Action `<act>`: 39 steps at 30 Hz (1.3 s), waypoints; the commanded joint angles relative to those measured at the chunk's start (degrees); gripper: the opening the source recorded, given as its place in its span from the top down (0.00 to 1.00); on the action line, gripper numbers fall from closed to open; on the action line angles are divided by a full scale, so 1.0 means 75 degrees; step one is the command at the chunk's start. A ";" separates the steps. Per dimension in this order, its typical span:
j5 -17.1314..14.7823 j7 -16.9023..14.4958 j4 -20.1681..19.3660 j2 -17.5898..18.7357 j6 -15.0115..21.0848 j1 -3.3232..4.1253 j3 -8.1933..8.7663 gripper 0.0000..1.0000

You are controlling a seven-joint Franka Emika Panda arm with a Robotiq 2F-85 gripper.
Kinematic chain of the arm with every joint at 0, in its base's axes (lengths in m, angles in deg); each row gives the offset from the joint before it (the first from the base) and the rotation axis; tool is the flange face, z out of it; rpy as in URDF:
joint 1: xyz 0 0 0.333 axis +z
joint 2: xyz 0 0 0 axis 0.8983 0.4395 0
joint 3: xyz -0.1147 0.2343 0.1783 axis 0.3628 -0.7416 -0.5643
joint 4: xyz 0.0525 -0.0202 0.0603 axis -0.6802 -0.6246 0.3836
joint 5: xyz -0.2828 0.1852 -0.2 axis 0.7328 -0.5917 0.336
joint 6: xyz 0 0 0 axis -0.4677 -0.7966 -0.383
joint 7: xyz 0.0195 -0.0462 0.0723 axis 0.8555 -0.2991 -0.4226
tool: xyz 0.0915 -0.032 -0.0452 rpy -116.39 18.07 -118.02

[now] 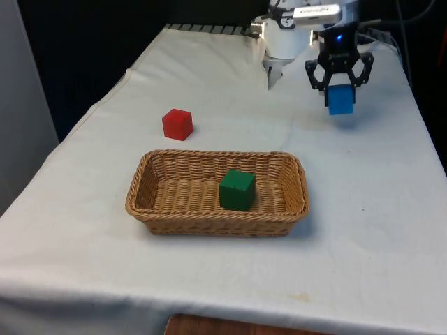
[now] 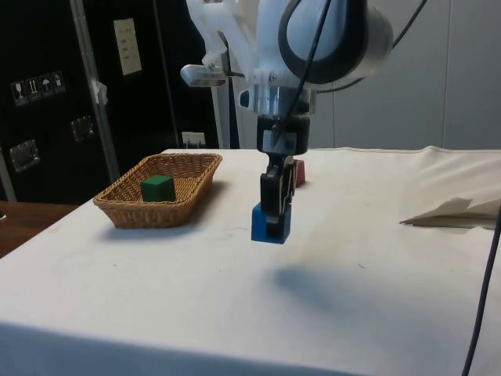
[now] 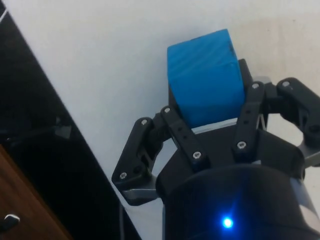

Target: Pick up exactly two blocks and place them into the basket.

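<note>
Table: a long table under a white cloth [image 1: 363,230], creased, fills most of the front view; a separate piece of wooden furniture shows at the bottom centre of that frame.
Arm: the white jointed robot arm [image 2: 313,39] comes down from the upper centre of the side view.
Basket: a rectangular woven wicker basket [image 1: 143,183], light brown, low-walled with a braided rim, sits in the lower centre of the front view and at the left of the side view [image 2: 125,210].
Gripper: the black two-finger gripper [image 1: 340,89] is in the upper right of the front view, closed around the blue block, gripping it on two opposite faces; in the wrist view [image 3: 205,107] the black linkage bars frame the block.
Blue block: a bright blue cube [image 1: 341,100] with flat faces, held by the gripper clear of the cloth; in the side view [image 2: 271,223] it hangs at centre frame with its shadow on the cloth below and to the right.
Green block: a dark green cube [image 1: 237,190] rests inside the basket, right of the basket's middle in the front view.
Red block: a red cube [image 1: 177,124] stands on the cloth in the centre left of the front view, beyond the basket and well apart from the gripper; in the side view [image 2: 299,172] it is mostly hidden behind the gripper.
In the way: nothing stands on the open cloth between the held blue block and the basket.
</note>
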 commanded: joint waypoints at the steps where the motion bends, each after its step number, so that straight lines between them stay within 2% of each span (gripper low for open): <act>1: 0.0000 0.0023 0.0008 -0.0031 0.0000 0.0000 -0.0023 1.00; 2: 0.0313 0.0306 0.0031 -0.0084 -0.0092 0.0031 0.0069 1.00; 7: 0.0313 0.0359 0.0031 -0.0275 -0.0099 0.0008 0.0023 1.00; 8: 0.0000 0.0092 0.0015 -0.0252 -0.0015 0.0000 -0.0061 1.00; 9: 0.0306 0.0374 0.0031 -0.0306 -0.0099 0.0008 0.0015 1.00; 16: 0.0321 0.0413 0.0038 -0.0565 -0.0130 -0.0053 0.0000 1.00; 17: 0.0000 0.0168 0.0015 -0.0558 -0.0031 -0.0015 -0.0069 1.00; 18: 0.0321 0.0413 0.0038 -0.0596 -0.0138 -0.0069 0.0008 1.00; 19: 0.0328 0.0405 0.0046 -0.0619 -0.0153 -0.0084 0.0008 1.00; 23: 0.0328 0.0374 0.0061 -0.0733 -0.0222 -0.0183 0.0061 1.00; 24: 0.0000 0.0160 0.0023 -0.0756 -0.0084 -0.0115 -0.0008 1.00; 25: 0.0328 0.0367 0.0069 -0.0749 -0.0244 -0.0199 0.0076 1.00; 27: 0.0351 0.0336 0.0115 -0.0779 -0.0321 -0.0252 0.0153 1.00; 30: 0.0466 0.0359 0.0176 -0.0787 -0.0413 -0.0290 0.0260 1.00; 31: 0.0222 0.0168 0.0153 -0.0879 -0.0351 -0.0229 0.0244 1.00; 32: 0.0504 0.0367 0.0199 -0.0795 -0.0435 -0.0298 0.0298 1.00; 38: 0.0810 0.0405 0.0397 -0.0802 -0.0657 -0.0405 0.0550 1.00; 39: 0.0558 0.0237 0.0344 -0.0894 -0.0581 -0.0336 0.0504 1.00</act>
